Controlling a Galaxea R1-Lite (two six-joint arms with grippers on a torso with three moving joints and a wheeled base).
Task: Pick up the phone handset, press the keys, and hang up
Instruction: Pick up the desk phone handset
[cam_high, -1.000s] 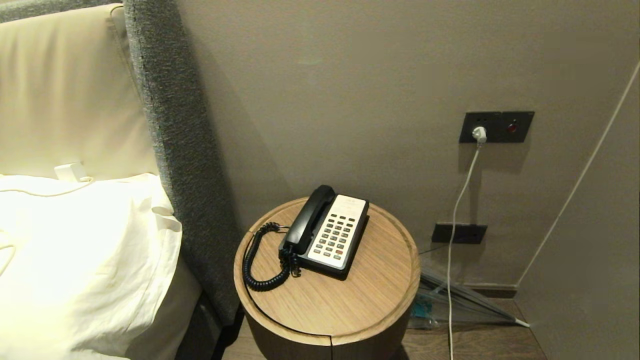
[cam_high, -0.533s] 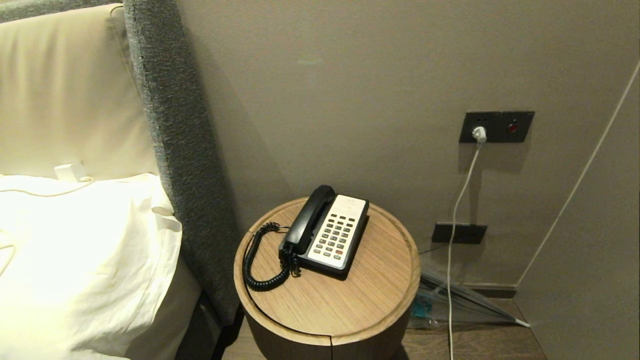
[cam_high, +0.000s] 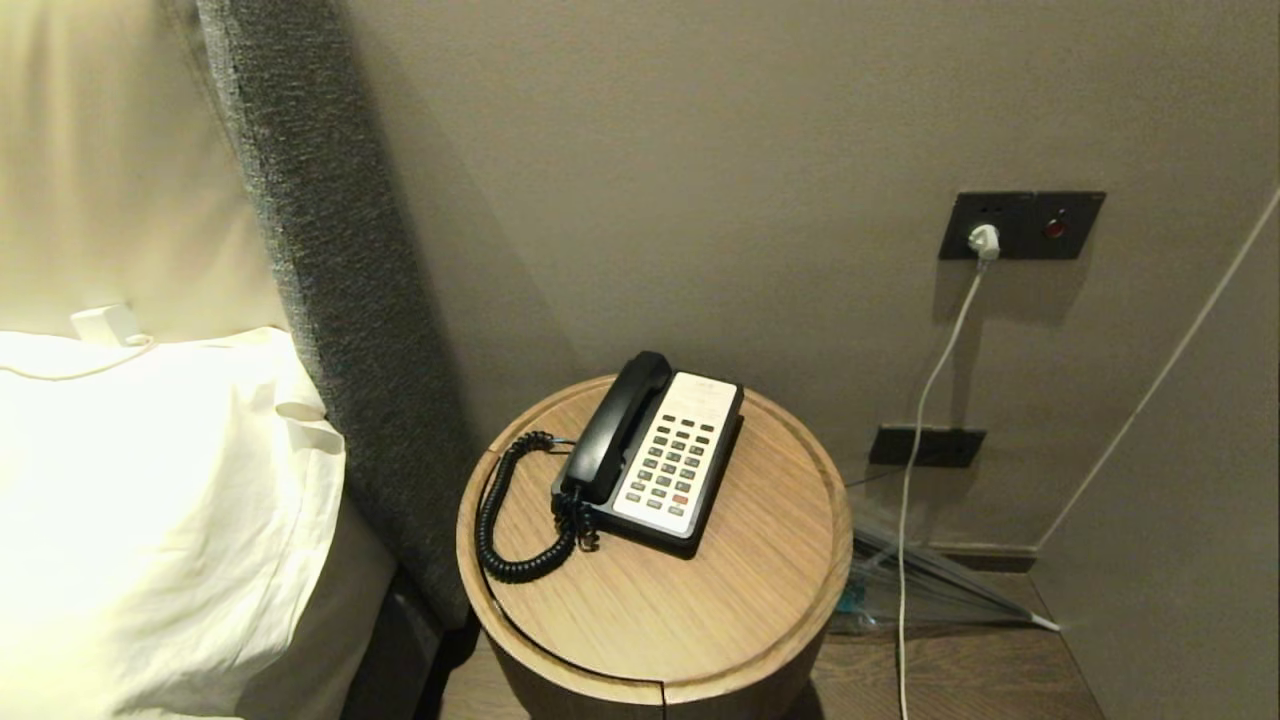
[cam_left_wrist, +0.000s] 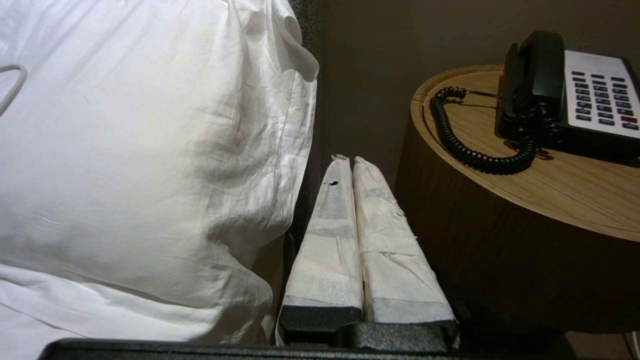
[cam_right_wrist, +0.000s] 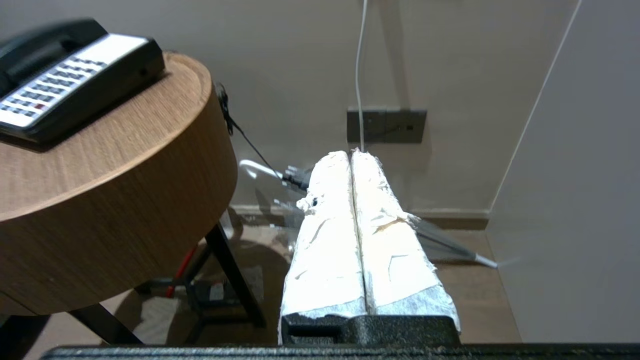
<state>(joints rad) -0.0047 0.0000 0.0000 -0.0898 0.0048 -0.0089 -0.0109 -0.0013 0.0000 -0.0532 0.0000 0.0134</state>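
Head view showed the phone handset (cam_high: 613, 430) cradled on the phone, at nine o'clock of the keys (cam_high: 669, 466), on the round wooden table (cam_high: 720, 590). Left gripper (cam_left_wrist: 347, 160), fingers pressed together and empty, hung below the tabletop, handset at two o'clock. Right gripper (cam_right_wrist: 351, 154), likewise closed, had the phone at ten o'clock.

I'm looking into a hotel-style bedroom, plump white pillow (cam_high: 150, 500) lower left, grey upholstered fabric headboard (cam_high: 330, 300) beside it, round wooden bedside table (cam_high: 760, 600) centre, black desk phone (cam_high: 655, 455) on top
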